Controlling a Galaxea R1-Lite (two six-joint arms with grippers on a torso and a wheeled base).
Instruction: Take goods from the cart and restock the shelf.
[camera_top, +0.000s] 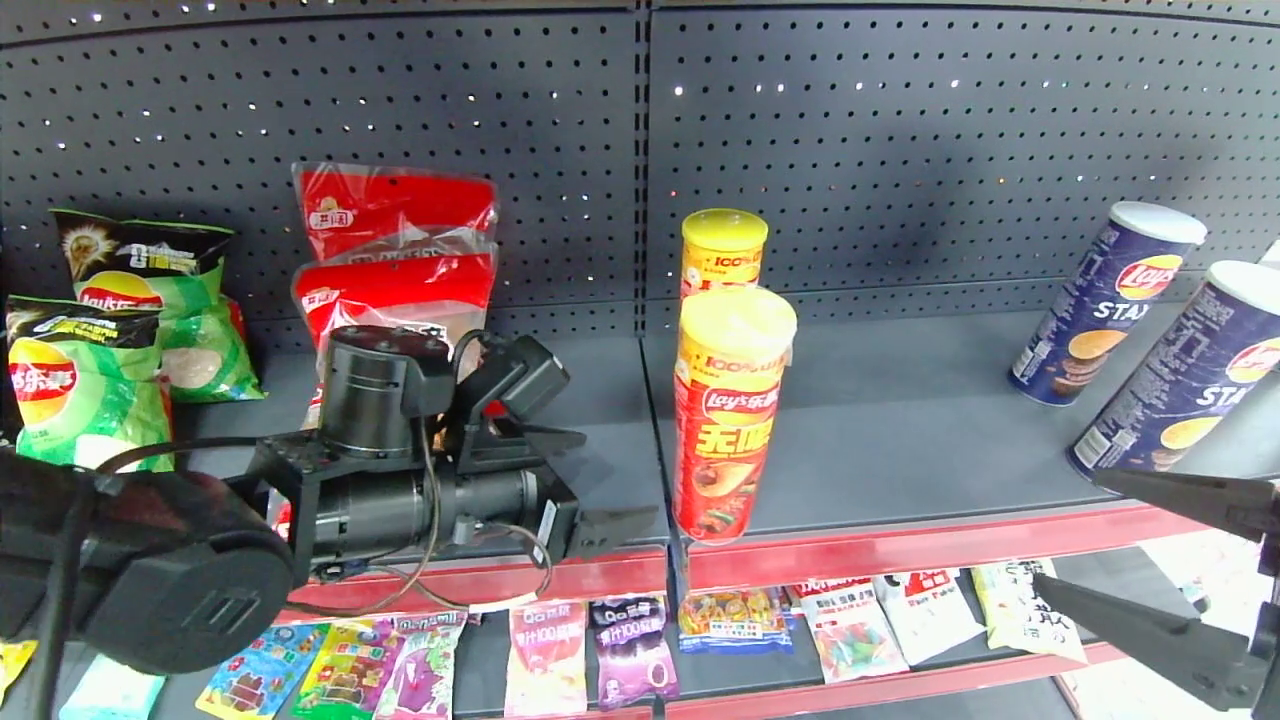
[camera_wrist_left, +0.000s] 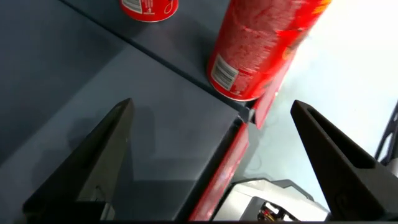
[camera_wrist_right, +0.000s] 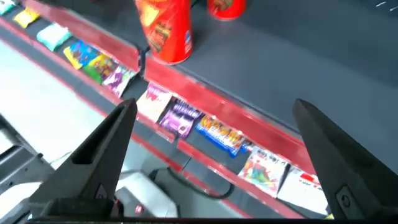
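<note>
Your left gripper is open, holding nothing; the red can stands just beyond its fingertips, at the front edge of the shelf. Pull back straight, I think, so that no finger tips it.

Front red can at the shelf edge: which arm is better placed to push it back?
Probably left. The left gripper, open and empty, is just beside the front red can; the right gripper is farther off.

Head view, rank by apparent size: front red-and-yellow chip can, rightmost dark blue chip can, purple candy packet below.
Largest, about alike: front red-and-yellow chip can, rightmost dark blue chip can (cropped).
Smallest: purple candy packet.
</note>
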